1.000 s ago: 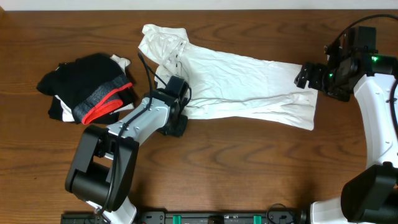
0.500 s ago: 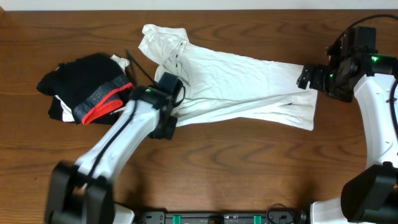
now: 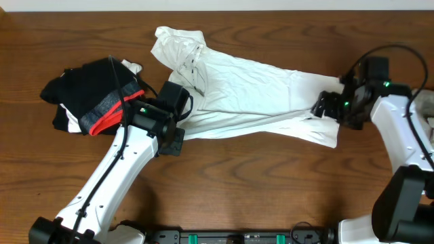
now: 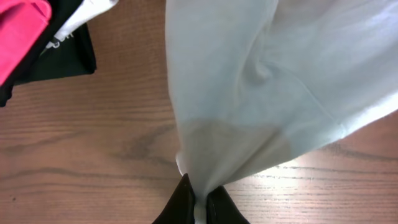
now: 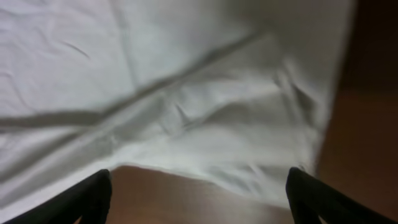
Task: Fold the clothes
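The T-shirt (image 3: 251,88) is plain white, grey only in its creases, with a few small dark marks near its far-left end. The table (image 3: 271,183) is warm brown wood with darker streaked grain. By the table's left edge, the heaped garments (image 3: 88,88) are black, crossed by a grey band (image 3: 108,108) edged in bright red, with bits of white showing beneath. The left arm (image 3: 115,176) and right arm (image 3: 400,129) are white with black joints. The left gripper (image 3: 175,140) and right gripper (image 3: 324,107) are black.

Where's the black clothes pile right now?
Overhead view, left side of the table: the black clothes pile sits just left of the left tool, which pinches the white T-shirt at its edge.
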